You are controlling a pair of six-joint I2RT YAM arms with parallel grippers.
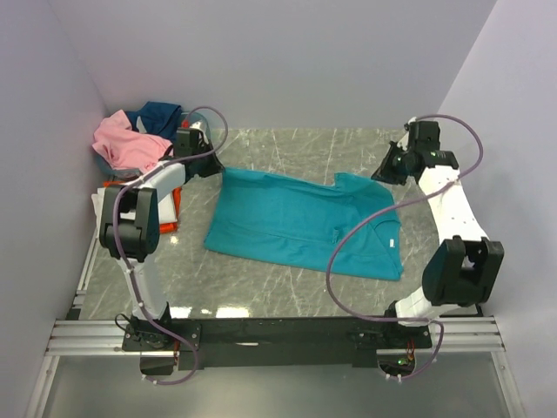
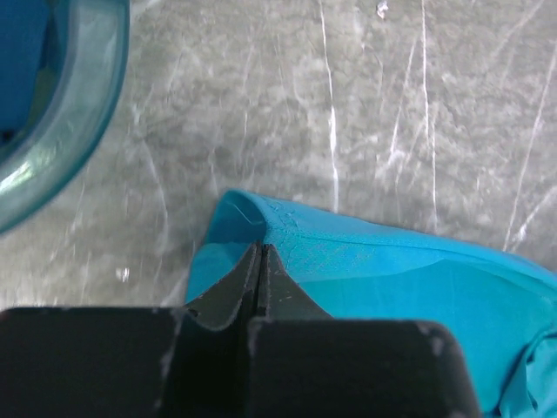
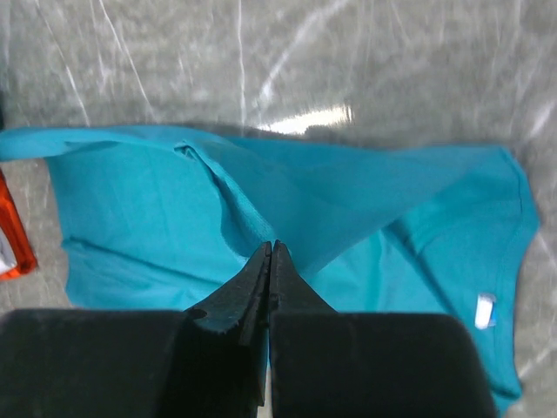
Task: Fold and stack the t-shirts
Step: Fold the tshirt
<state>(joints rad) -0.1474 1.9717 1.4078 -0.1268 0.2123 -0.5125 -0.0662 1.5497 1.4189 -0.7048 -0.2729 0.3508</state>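
Observation:
A teal t-shirt (image 1: 296, 222) lies spread across the marble table, its far edge raised at both ends. At the shirt's far left corner my left gripper (image 1: 211, 163) is shut, and the left wrist view shows the tips (image 2: 261, 248) pinching the hem of the teal cloth (image 2: 418, 287). My right gripper (image 1: 383, 171) is shut at the far right edge. In the right wrist view its tips (image 3: 271, 246) hold a taut fold of the teal shirt (image 3: 130, 200). A pink t-shirt (image 1: 126, 139) and a navy one (image 1: 161, 113) are heaped at the far left.
A blue-grey plastic basket (image 2: 78, 122) stands at the far left corner, beside my left gripper, and holds the pink and navy shirts. Orange cloth (image 1: 168, 219) lies under the left arm by the left wall. Grey walls close in three sides.

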